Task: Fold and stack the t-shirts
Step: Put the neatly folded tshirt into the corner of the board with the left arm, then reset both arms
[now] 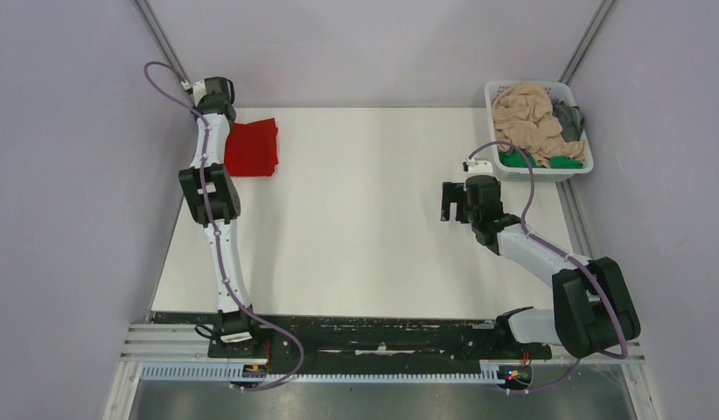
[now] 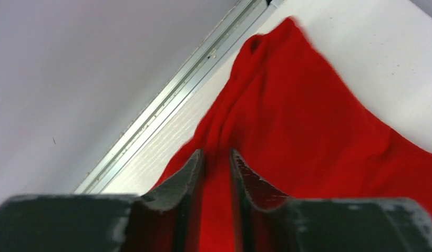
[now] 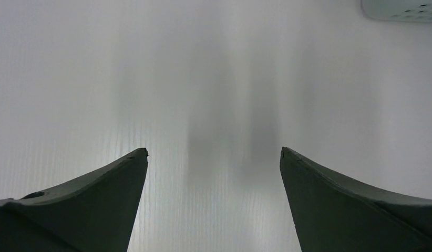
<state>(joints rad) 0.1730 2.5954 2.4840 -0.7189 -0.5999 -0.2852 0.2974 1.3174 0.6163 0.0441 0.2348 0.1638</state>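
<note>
The bright red t-shirt (image 1: 251,149) lies folded at the table's far left edge. My left gripper (image 1: 221,107) is at its far left corner. In the left wrist view the red t-shirt (image 2: 308,121) fills much of the right half of the frame, and the left gripper (image 2: 217,157) has its jaws nearly closed, pinching a raised ridge of the red cloth. My right gripper (image 1: 452,201) hangs open and empty over bare table right of centre, also open in its wrist view (image 3: 214,152). Peach-beige (image 1: 527,118), dark grey (image 1: 568,118) and green (image 1: 513,160) t-shirts lie crumpled in the basket.
The white slotted basket (image 1: 522,175) stands at the table's far right corner; its corner shows in the right wrist view (image 3: 403,9). A metal rail (image 2: 166,105) and grey wall run close along the left of the red t-shirt. Walls enclose the table on three sides.
</note>
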